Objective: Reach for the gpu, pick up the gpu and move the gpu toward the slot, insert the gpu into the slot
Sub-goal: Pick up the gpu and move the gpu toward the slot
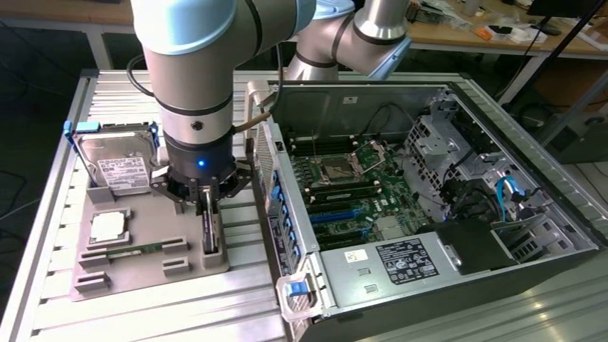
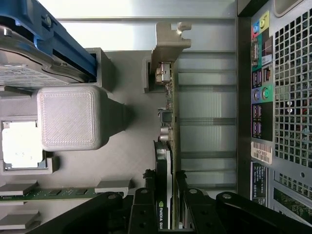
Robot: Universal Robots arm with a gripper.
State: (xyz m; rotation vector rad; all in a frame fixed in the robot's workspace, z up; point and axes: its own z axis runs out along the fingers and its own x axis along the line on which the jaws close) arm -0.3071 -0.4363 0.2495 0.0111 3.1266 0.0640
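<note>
The gpu (image 1: 211, 239) is a thin dark card standing on edge in a grey holder (image 1: 142, 274), to the exterior view's left of the open computer case. My gripper (image 1: 207, 206) is lowered straight over its upper edge, astride the card. In the wrist view the gpu (image 2: 168, 122) runs away from my gripper (image 2: 168, 214), and its silver bracket (image 2: 168, 44) is at the far end. An NVIDIA label sits right at the gripper. Inside the case, the blue expansion slots (image 1: 337, 214) lie on the motherboard; nothing is plugged into them.
On the same holder are a silver hard drive (image 1: 119, 167) in a blue frame, a processor (image 1: 109, 228) and a green memory stick (image 1: 133, 251). The case's rear wall (image 1: 275, 206) rises close beside the gpu. The power supply (image 1: 399, 263) fills the case's near corner.
</note>
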